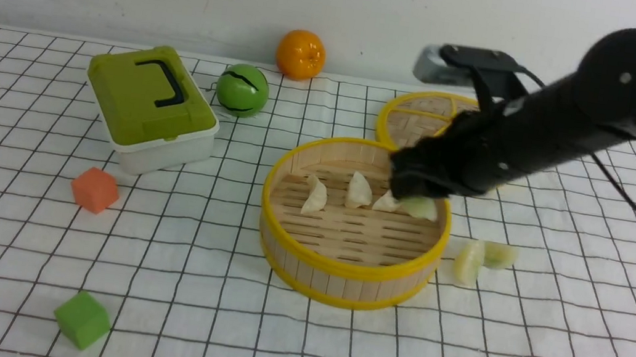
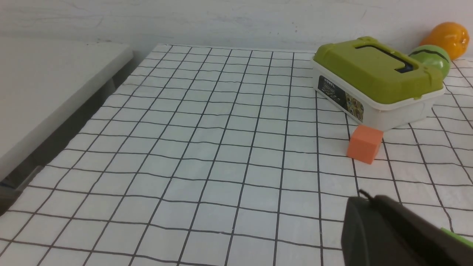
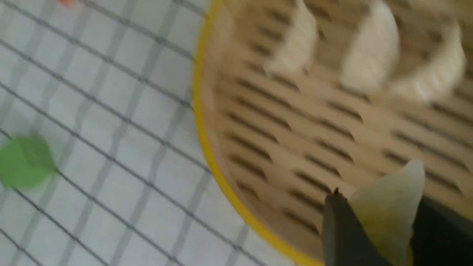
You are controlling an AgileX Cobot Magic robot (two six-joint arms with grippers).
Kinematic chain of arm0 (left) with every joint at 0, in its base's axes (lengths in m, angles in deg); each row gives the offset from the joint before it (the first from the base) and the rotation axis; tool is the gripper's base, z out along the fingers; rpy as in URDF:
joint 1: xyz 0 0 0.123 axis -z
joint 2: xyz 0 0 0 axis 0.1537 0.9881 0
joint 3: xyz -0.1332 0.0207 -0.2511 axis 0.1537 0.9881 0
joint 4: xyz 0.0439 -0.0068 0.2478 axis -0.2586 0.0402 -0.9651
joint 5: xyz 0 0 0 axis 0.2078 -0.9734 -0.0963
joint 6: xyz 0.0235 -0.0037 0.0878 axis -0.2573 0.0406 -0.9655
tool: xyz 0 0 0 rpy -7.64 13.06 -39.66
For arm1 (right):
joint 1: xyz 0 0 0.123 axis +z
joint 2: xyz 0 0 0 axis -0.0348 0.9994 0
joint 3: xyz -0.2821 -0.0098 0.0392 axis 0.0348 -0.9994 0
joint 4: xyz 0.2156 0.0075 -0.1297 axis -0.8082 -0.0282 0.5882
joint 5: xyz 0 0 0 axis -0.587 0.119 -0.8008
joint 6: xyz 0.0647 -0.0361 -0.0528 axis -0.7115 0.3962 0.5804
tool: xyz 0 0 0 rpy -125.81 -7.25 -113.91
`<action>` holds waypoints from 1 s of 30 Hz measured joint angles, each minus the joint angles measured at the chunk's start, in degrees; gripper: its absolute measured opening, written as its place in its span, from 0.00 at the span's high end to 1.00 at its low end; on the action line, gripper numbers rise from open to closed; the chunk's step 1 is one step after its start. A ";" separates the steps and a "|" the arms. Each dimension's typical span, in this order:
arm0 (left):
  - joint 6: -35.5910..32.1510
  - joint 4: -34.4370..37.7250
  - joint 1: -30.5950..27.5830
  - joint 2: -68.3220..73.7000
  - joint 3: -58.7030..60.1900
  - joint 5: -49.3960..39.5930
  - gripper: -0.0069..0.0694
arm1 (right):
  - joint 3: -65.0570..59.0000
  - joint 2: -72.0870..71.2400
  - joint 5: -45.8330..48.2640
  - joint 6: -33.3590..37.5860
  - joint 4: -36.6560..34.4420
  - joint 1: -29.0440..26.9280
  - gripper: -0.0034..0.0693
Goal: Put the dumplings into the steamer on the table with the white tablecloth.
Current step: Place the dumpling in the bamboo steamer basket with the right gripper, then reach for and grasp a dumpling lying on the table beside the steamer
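Note:
The round bamboo steamer (image 1: pixel 342 269) with yellow rims stands mid-table on the white gridded tablecloth (image 1: pixel 210 325). Three cream-white dumplings lie on its slatted floor (image 1: pixel 315 195) (image 1: pixel 358 190) (image 1: pixel 386 202). My right gripper (image 1: pixel 414 199) hangs over the steamer's right rim, shut on a pale yellowish-green dumpling (image 3: pixel 388 210) that pokes out between its fingers (image 3: pixel 338 229). Two more yellowish-green dumplings (image 1: pixel 468 262) (image 1: pixel 499 255) rest on the cloth just right of the steamer. My left gripper (image 2: pixel 364 197) shows only in its wrist view, raised over bare cloth, shut with nothing in it.
A green-lidded white box (image 1: pixel 151 105) sits at the back left, with a green ball (image 1: pixel 242 90) and an orange (image 1: pixel 300 54) to its right. The flat woven lid (image 1: pixel 420 118) lies behind the steamer. An orange cube (image 1: pixel 95 189) and a green cube (image 1: pixel 81 319) lie front left.

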 joint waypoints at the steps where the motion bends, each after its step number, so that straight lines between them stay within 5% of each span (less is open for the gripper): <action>1: 0.00 0.00 0.00 0.00 0.00 0.00 0.93 | 0.51 2.08 -4.55 -0.04 -2.35 1.53 0.68; 5: 0.00 0.05 0.00 0.00 0.00 0.00 0.93 | 0.69 10.04 -13.70 -0.08 -8.16 3.70 0.68; 15: 0.00 0.11 0.00 0.00 0.05 -0.11 0.93 | 0.52 17.13 -17.36 -0.12 -15.26 3.71 0.66; 19: 0.00 0.11 0.00 0.00 0.05 -0.11 0.93 | 0.52 17.13 -17.07 -0.12 -15.31 3.71 0.53; 23: 0.00 0.11 0.00 0.00 0.05 -0.15 0.93 | 0.52 14.76 -15.23 2.11 -13.85 3.61 0.28; 30: 0.00 0.11 0.00 0.00 0.05 -0.15 0.93 | 0.90 4.13 -8.28 3.60 -5.00 -1.86 0.21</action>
